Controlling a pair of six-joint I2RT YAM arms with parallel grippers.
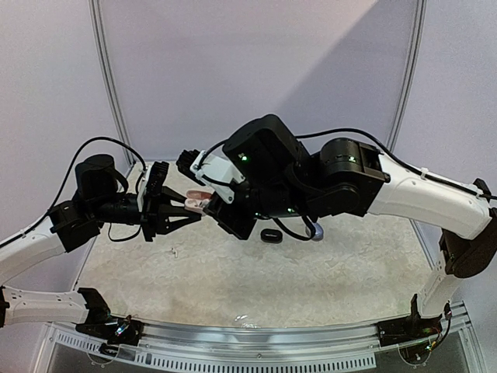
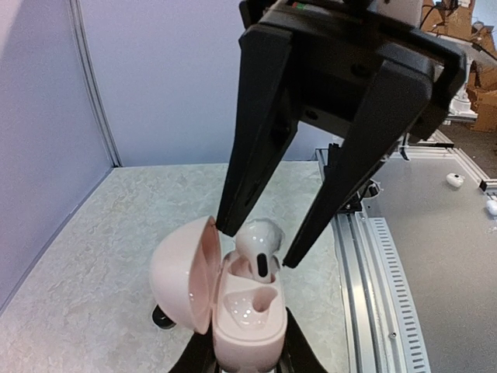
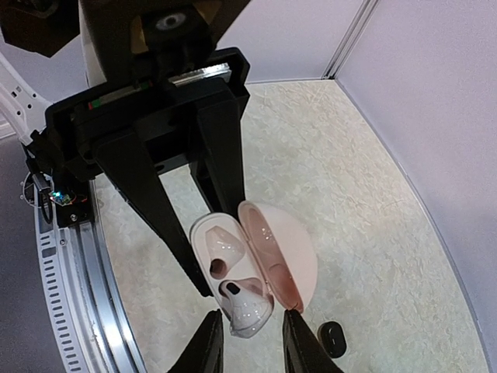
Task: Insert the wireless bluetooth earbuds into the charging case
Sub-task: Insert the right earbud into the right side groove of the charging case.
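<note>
Squarely between the left gripper (image 2: 247, 326) jaws sits the pink charging case (image 2: 245, 315), clamped by its lower body and held off the table (image 3: 373, 256), its lid (image 2: 180, 276) swung wide to one side of those jaws. From the opposite direction the right gripper (image 3: 253, 317) reaches in, jaws only narrowly parted, with a white earbud (image 2: 258, 237) standing upright between its fingertips and its stem down in one socket of the case. Those tips lie just beside the earbud on either flank, but I cannot tell whether they pinch it or merely bracket it. The second socket (image 2: 247, 303) lies nearer the left jaws' roots. A black oval object rests on the table, outside and beyond the right jaws.
</note>
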